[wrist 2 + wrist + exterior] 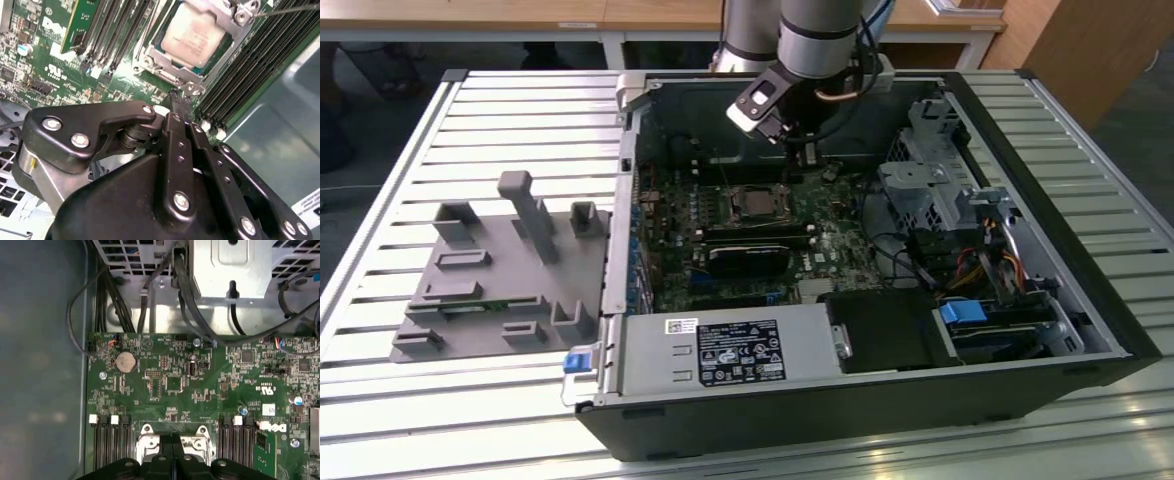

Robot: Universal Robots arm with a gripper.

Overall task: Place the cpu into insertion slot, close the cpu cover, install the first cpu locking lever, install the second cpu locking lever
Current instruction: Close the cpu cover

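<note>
The cpu (192, 32), a pale silver square, lies in the insertion slot (754, 203) on the green board. The cpu cover (167, 64), a silvery frame, lies flat around it, so the chip shows through its window. A thin lever rod (287, 8) runs out from one corner of the frame. My gripper (179, 100) is shut with nothing seen between its black fingers (166, 447). Its tip hovers just off the frame's edge (145, 440). In the exterior view the gripper (803, 155) hangs just behind the slot.
Long black memory slots (260, 65) flank the socket on both sides. Cables (185, 305) and a metal drive cage (927, 185) stand beside the board. A labelled power supply (720, 352) fills the case's front. A grey fixture (500, 270) sits on the slatted table at the exterior view's left.
</note>
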